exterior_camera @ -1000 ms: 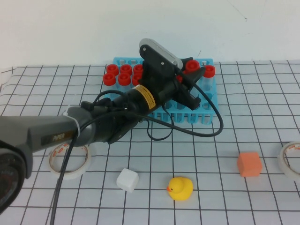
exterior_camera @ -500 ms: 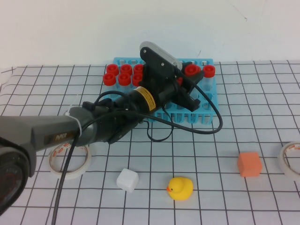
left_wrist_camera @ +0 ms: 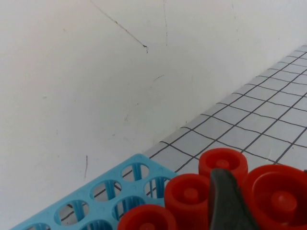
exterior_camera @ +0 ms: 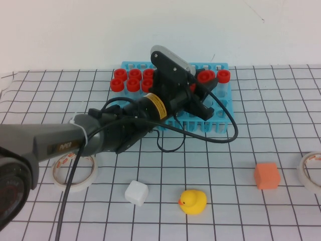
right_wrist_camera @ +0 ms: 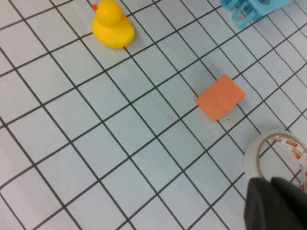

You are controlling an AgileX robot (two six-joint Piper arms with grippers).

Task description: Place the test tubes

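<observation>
A blue test tube rack (exterior_camera: pixel 219 122) stands at the back centre of the gridded table. Several red-capped tubes (exterior_camera: pixel 133 84) fill its left end and one more tube (exterior_camera: pixel 223 76) stands at its far right corner. My left gripper (exterior_camera: pixel 204 85) reaches over the rack, shut on a red-capped test tube (exterior_camera: pixel 204 76) held upright just above the holes. In the left wrist view one dark finger (left_wrist_camera: pixel 224 201) lies against that tube's cap (left_wrist_camera: pixel 278 196), with other caps (left_wrist_camera: pixel 189 196) beside it. My right gripper (right_wrist_camera: pixel 274 186) hovers shut and empty over a tape roll (right_wrist_camera: pixel 268 151).
A yellow duck (exterior_camera: pixel 193 202), a white cube (exterior_camera: pixel 136 192) and an orange cube (exterior_camera: pixel 266 175) lie along the front of the table. A tape roll (exterior_camera: pixel 74 170) lies front left under the left arm, another tape roll (exterior_camera: pixel 311 170) at the right edge.
The left gripper has sunk a little with the tube, so the red cap is lower and closer to the rack. The right arm's view gives no earlier frame.
</observation>
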